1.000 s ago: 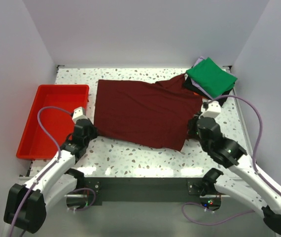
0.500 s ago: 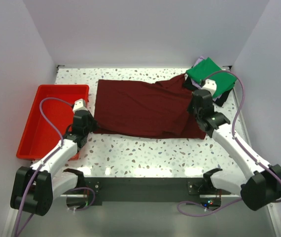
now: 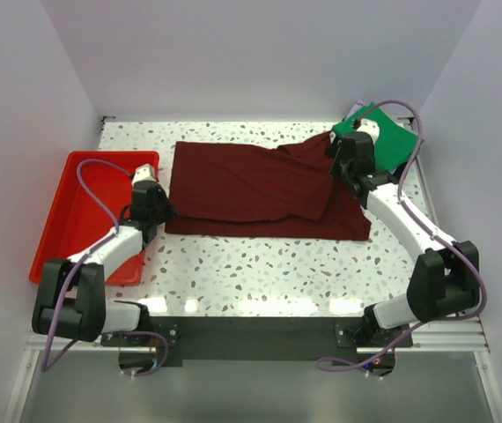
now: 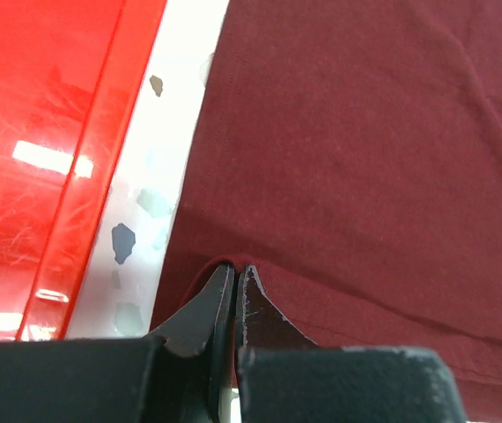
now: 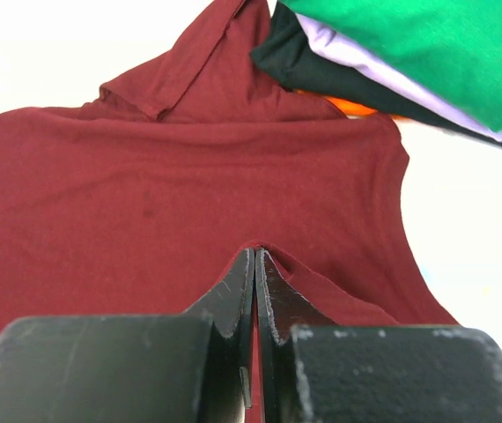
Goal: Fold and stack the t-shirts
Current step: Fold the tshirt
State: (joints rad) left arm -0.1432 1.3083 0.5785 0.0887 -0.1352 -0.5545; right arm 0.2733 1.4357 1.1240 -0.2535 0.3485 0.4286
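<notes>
A: Question: where has the big one ended up?
B: The maroon shirt [image 3: 251, 189] lies spread across the middle of the table [image 3: 260, 264]. It is partly doubled over on itself and rumpled toward the right.
A: And the left claw [image 4: 236, 271]?
B: It sits at the shirt's left edge, centre-left in the overhead view, just beside the red tray [image 3: 75, 220]. Its fingers are pinched together with a small fold of maroon cloth caught between the tips.
A: The other one?
B: The right claw [image 5: 255, 257] is toward the upper right. It is likewise pressed closed on a raised ridge of the same shirt, near the collar end.
A: What about the folded ones?
B: They are stacked in the upper right corner, touching the maroon cloth. The green shirt [image 3: 387, 141] is on top, the lavender shirt [image 5: 383, 75] under it, then the black shirt [image 5: 321, 75]. A sliver of the orange shirt [image 5: 357, 107] shows at the bottom.
</notes>
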